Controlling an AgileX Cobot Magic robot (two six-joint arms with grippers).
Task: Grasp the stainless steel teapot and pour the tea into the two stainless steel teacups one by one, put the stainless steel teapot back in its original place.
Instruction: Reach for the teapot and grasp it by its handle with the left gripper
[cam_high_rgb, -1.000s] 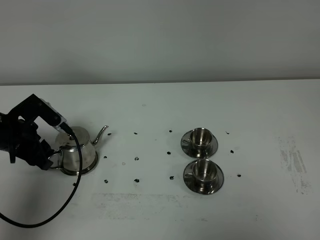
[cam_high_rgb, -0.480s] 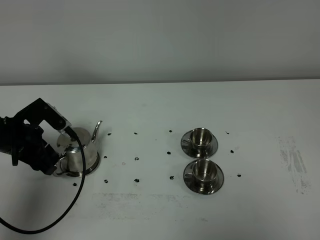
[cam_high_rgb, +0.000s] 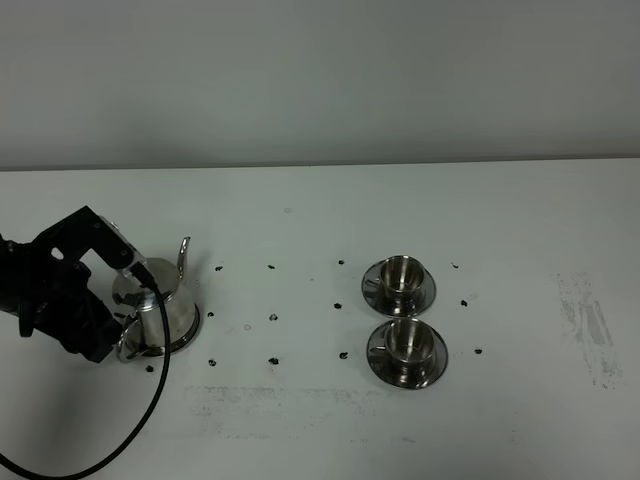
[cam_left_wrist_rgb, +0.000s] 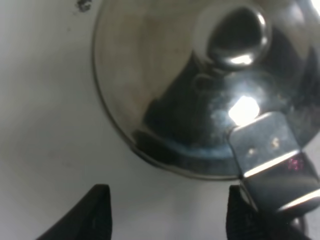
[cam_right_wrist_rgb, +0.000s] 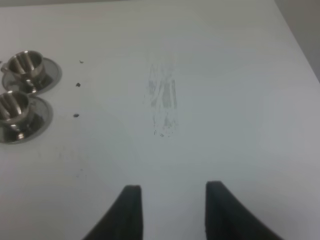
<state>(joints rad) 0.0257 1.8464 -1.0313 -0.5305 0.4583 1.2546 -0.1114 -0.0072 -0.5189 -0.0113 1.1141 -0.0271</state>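
Observation:
The stainless steel teapot (cam_high_rgb: 158, 300) stands at the left of the table, its spout pointing to the back. In the left wrist view its knobbed lid (cam_left_wrist_rgb: 200, 90) fills the frame, with the loop handle (cam_left_wrist_rgb: 272, 160) against one finger. My left gripper (cam_high_rgb: 115, 338) (cam_left_wrist_rgb: 165, 215) is open at the teapot's handle side, its fingers (cam_left_wrist_rgb: 95, 212) wide apart. The two stainless steel teacups stand on saucers right of centre, one farther back (cam_high_rgb: 402, 272) (cam_right_wrist_rgb: 25, 62) and one nearer (cam_high_rgb: 406, 339) (cam_right_wrist_rgb: 12, 102). My right gripper (cam_right_wrist_rgb: 170, 210) is open and empty over bare table, out of the exterior view.
A black cable (cam_high_rgb: 150, 400) loops from the left wrist down to the front edge. Small black marks (cam_high_rgb: 272, 318) dot the white table around the teapot and the cups. A scuffed patch (cam_high_rgb: 590, 325) lies at the right.
The teapot has turned, its spout swinging from pointing right towards the back. My left arm has shifted slightly right and forward beside the handle. The cups have not moved.

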